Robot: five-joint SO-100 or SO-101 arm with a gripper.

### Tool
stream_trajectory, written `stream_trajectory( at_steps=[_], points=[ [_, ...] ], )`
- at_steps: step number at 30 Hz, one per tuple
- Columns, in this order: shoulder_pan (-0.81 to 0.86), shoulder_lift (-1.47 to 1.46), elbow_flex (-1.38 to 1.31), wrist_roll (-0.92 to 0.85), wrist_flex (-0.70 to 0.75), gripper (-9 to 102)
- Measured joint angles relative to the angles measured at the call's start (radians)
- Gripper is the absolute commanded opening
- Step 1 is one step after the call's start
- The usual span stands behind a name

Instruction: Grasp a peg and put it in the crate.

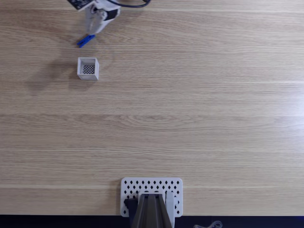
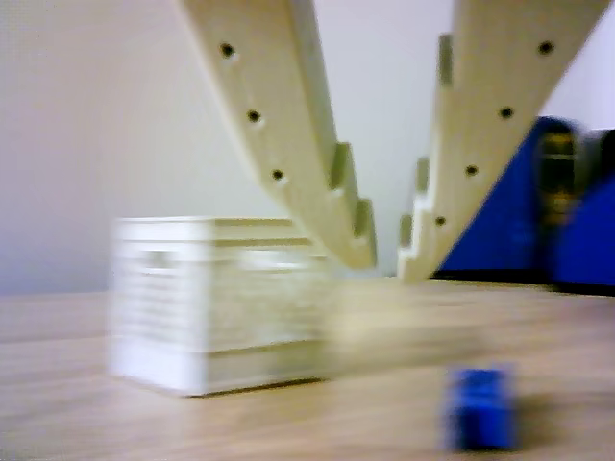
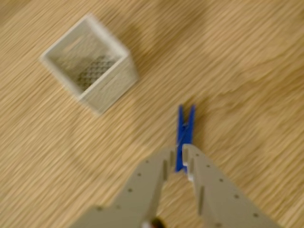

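Narrowed almost to touching, the hand (image 3: 179, 160) has its two fingertips above the near end of the peg (image 3: 185, 135) in the wrist view, and the grip isn't made yet. The peg sticks out from the tips toward twelve o'clock, and the crate (image 3: 90, 66) sits on the counter (image 3: 247, 71) up at about ten o'clock from it, a little apart. In the fixed view the hand (image 1: 93, 32) is near the far edge, the peg (image 1: 86, 41) at its tip, the crate (image 1: 88, 68) at six o'clock just beyond. I'd judge the peg light, stiff plastic, slick; holding across its flat sides near the middle would twist less than a grip at its end.
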Motion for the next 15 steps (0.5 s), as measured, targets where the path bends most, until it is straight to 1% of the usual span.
stream_trajectory(
  at_steps=[4,10,15],
  points=[
    [0.029,-0.052,-0.02,-0.002,-0.021,15],
    [0.032,-0.072,-0.023,-0.009,-0.023,16],
    [0.032,-0.149,-0.023,-0.009,-0.025,16]
  ],
)
